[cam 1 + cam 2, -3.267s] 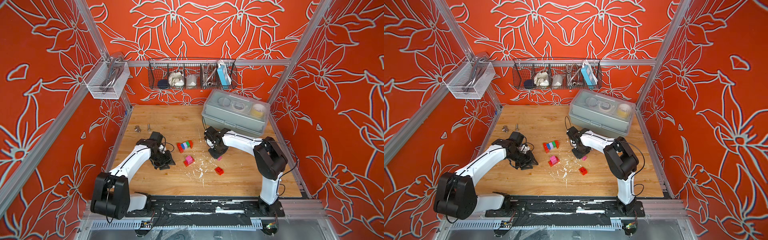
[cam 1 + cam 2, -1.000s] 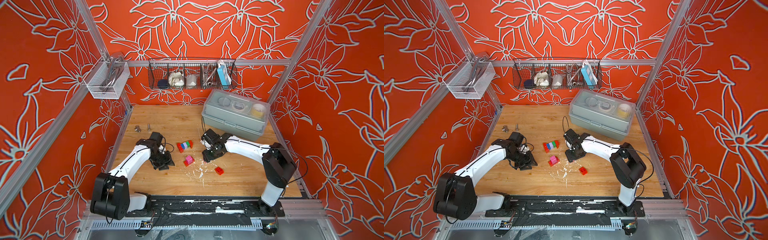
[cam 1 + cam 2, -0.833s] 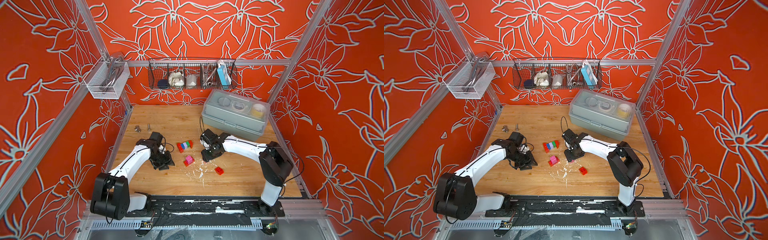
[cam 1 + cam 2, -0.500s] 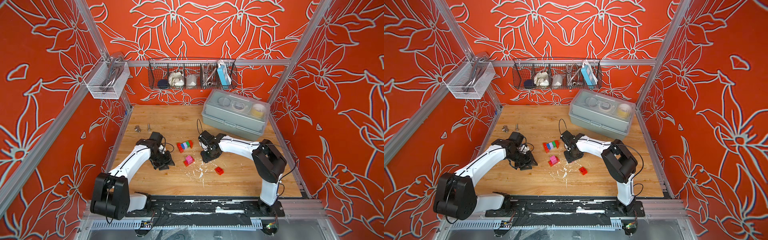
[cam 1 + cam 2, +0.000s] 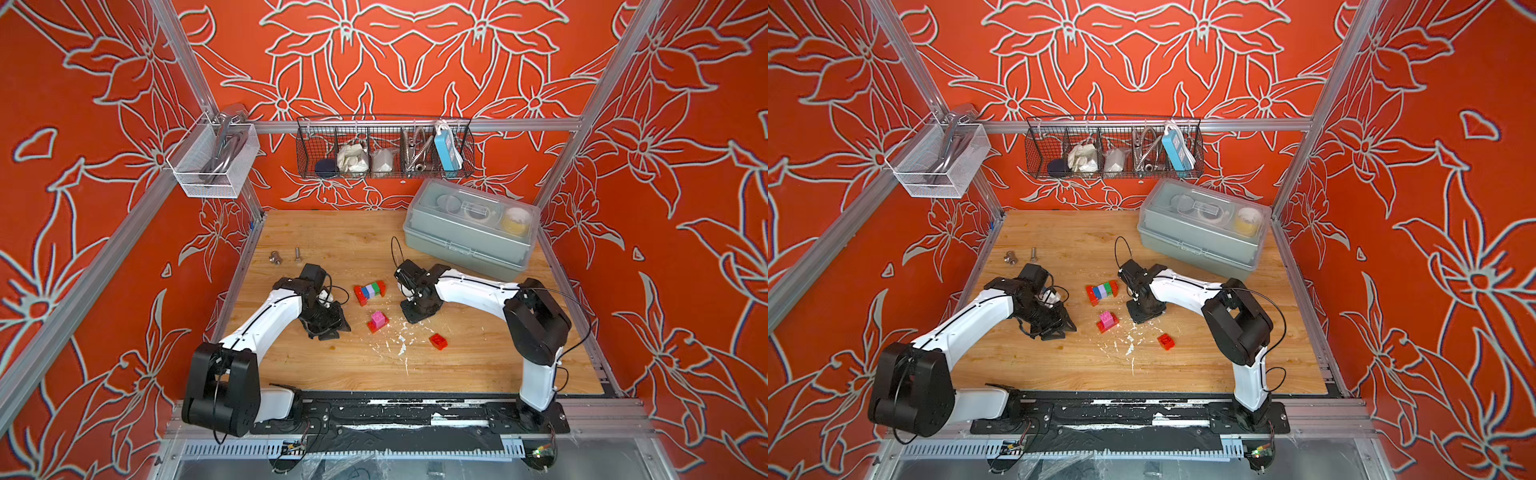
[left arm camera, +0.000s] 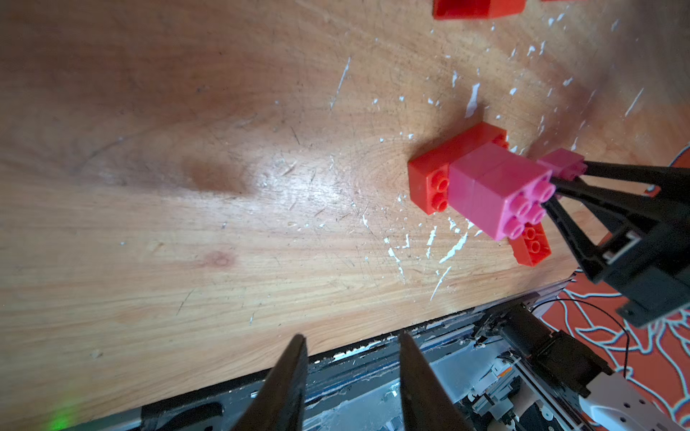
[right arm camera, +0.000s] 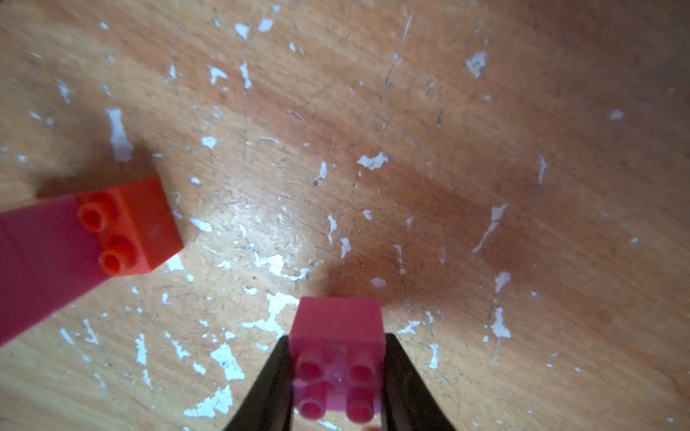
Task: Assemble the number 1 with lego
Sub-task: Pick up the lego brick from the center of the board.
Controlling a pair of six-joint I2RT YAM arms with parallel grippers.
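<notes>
My right gripper [image 7: 338, 377] is shut on a small pink lego brick [image 7: 338, 336], studs facing the camera, right at the wooden table [image 5: 332, 237]. In both top views this gripper [image 5: 419, 311] [image 5: 1144, 312] covers that brick. Close beside it stands a pink-on-red stack [image 5: 377, 321] [image 5: 1107, 321] [image 6: 496, 190]. A row of red, blue, lilac and green bricks [image 5: 369, 291] [image 5: 1101, 291] lies behind the stack. One loose red brick [image 5: 438, 341] [image 5: 1166, 340] sits nearer the front. My left gripper [image 5: 328, 326] [image 6: 353, 373] is open and empty, left of the stack.
A grey lidded box [image 5: 469, 232] fills the back right of the table. Two metal bolts [image 5: 275, 258] lie at the back left. A wire basket [image 5: 382, 149] and a white mesh basket [image 5: 212, 166] hang on the walls. White flecks [image 5: 399, 345] dot the wood.
My right gripper has shifted slightly left and closed its jaws onto the small pink brick. The left arm has stayed where it was.
</notes>
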